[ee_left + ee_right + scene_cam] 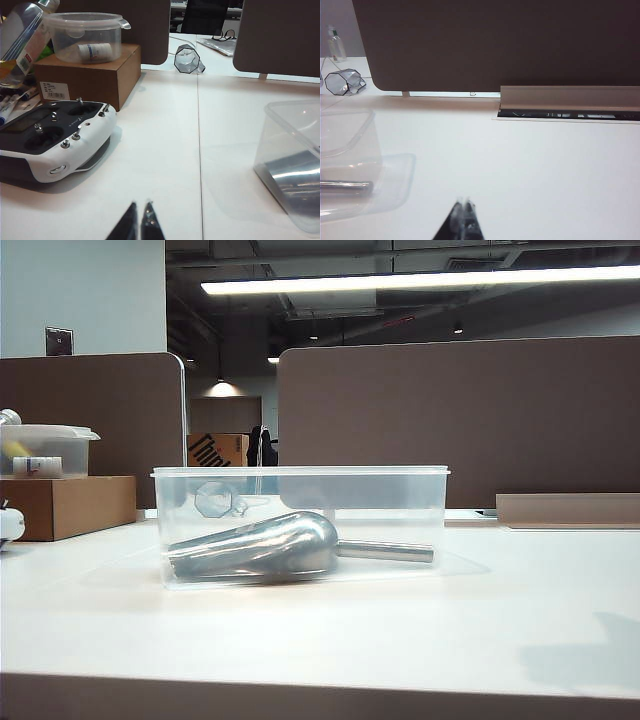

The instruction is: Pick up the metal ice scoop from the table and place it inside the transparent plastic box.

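The metal ice scoop (262,545) lies on its side inside the transparent plastic box (300,480), bowl to the left and handle (385,552) pointing right. The box stands on the white table (330,630). Neither gripper shows in the exterior view. In the left wrist view my left gripper (141,204) hangs over bare table, shut and empty, well short of the box (300,117), through whose wall the scoop's bowl (295,175) shows. My right gripper (463,201) is shut and empty too, with the box corner (380,175) and the scoop handle (345,186) off to one side.
A remote controller (55,137) lies near the left gripper. Behind it a brown cardboard box (90,75) carries a small lidded tub (87,35). A hexagonal glass object (187,57) sits at the table's far edge. Brown partitions (460,410) and a cable tray (570,97) close the back.
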